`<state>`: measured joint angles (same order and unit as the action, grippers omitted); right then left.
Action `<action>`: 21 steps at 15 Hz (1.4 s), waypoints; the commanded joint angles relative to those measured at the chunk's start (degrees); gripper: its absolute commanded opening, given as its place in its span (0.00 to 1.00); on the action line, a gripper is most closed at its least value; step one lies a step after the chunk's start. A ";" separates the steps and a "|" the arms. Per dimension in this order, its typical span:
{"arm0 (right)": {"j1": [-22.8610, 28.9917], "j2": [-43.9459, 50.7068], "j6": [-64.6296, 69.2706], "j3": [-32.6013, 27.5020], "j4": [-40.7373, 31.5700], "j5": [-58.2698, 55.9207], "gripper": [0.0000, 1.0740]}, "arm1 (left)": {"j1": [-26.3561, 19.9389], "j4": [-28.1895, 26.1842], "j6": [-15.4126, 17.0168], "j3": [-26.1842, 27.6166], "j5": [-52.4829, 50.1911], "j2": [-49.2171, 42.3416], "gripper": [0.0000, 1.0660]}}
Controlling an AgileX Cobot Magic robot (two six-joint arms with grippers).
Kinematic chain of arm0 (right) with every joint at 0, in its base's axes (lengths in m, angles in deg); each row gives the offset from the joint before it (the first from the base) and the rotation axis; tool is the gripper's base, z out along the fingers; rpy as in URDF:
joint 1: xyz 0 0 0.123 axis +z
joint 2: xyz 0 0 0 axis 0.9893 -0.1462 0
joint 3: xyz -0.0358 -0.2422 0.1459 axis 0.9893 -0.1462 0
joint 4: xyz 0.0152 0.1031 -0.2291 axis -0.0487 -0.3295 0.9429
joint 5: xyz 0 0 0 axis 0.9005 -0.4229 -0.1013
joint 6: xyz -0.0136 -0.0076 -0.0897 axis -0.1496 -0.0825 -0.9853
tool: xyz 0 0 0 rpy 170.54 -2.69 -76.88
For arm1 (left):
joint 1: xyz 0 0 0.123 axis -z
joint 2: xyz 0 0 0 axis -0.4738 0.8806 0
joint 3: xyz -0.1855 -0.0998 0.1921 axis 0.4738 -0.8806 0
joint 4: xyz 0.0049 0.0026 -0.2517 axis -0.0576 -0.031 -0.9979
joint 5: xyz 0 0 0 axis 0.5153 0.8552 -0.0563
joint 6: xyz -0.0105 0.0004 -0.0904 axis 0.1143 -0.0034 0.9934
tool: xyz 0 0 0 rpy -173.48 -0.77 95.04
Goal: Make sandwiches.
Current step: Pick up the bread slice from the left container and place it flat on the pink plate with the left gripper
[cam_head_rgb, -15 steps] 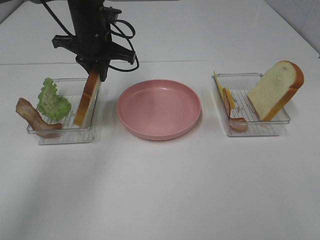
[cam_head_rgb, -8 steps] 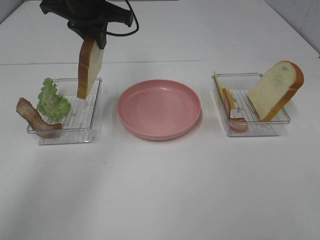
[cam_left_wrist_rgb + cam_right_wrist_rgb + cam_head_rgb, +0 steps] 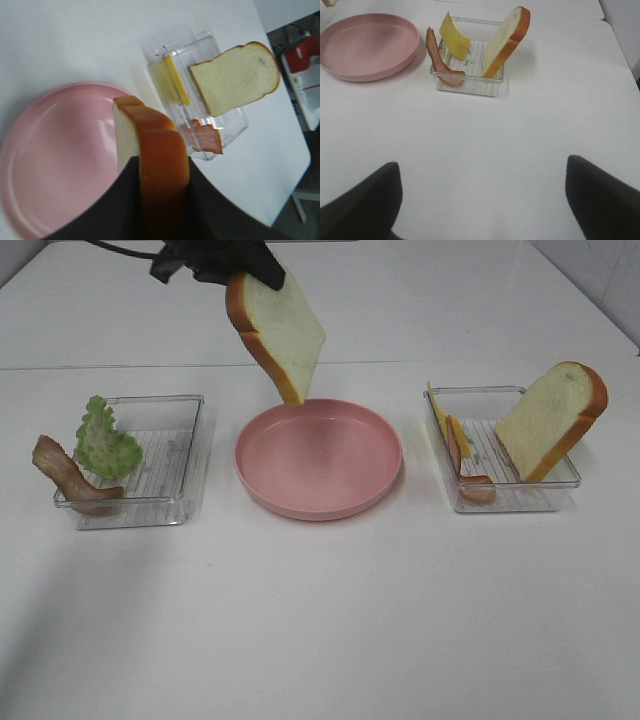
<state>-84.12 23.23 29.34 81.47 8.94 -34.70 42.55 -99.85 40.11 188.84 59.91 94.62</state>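
Note:
My left gripper (image 3: 238, 265) is shut on a white bread slice (image 3: 281, 328) with orange-brown crust and holds it tilted in the air over the back left rim of the pink plate (image 3: 318, 490). In the left wrist view the gripper (image 3: 160, 167) clamps the slice's crust (image 3: 156, 145) above the plate (image 3: 55, 160). A second bread slice (image 3: 550, 418) leans in the right tray (image 3: 515, 502) with yellow cheese (image 3: 441, 412) and bacon (image 3: 466, 468). Lettuce (image 3: 104, 440) and bacon (image 3: 65, 476) are in the left tray (image 3: 150, 510). My right gripper (image 3: 481, 165) is open, high over bare table.
The plate holds nothing. The right wrist view shows the right tray (image 3: 470, 85) with bread (image 3: 507, 40), cheese (image 3: 454, 42) and bacon (image 3: 437, 60) ahead, and the plate (image 3: 367, 45) beside it. The white table's far right edge (image 3: 287, 165) shows in the left wrist view.
My left gripper lifted the bread slice out of the left tray and carried it up and right, to above the plate's back left rim. The slice tilted.

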 commanded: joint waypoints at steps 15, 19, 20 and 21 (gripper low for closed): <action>-0.23 1.20 -0.57 -0.11 0.00 0.29 0.74 | 3.21 -15.64 -4.93 0.29 -2.75 16.56 0.24; -0.23 1.20 -0.57 -0.11 -0.23 0.29 0.74 | 3.27 -13.18 -4.93 0.46 -4.30 16.44 0.61; -0.23 1.20 -0.57 -0.11 -0.23 0.29 0.74 | 3.27 -12.61 -4.93 1.38 -4.07 16.44 0.70; -0.23 1.20 -0.57 -0.11 -0.23 0.29 0.74 | 3.55 -12.03 -4.93 3.32 -3.95 16.44 0.81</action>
<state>-84.12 23.23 29.34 81.47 8.82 -34.70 45.64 -111.66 34.84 190.85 55.84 111.41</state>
